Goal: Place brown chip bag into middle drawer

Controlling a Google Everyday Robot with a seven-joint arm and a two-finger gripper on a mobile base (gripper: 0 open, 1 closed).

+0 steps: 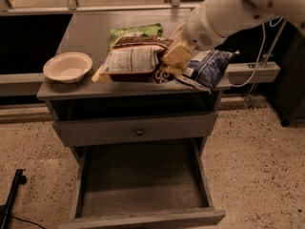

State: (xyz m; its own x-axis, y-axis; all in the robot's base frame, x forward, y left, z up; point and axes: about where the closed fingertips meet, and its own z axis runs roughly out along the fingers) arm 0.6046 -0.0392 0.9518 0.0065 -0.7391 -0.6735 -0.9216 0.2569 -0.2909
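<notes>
The brown chip bag (134, 61) lies on the cabinet top (86, 32), its white label panel tilted toward the camera and its right end raised. My gripper (175, 56) is at that right end, with its tan fingers (177, 54) closed on the bag's edge. The white arm reaches in from the upper right. The middle drawer (143, 182) is pulled out below and in front of the cabinet, its grey floor bare.
A green bag (136, 31) lies behind the brown one and a dark blue bag (208, 67) lies right of the gripper. A white bowl (68, 66) sits at the left. A shut drawer front with a small knob (138, 131) is above the open drawer.
</notes>
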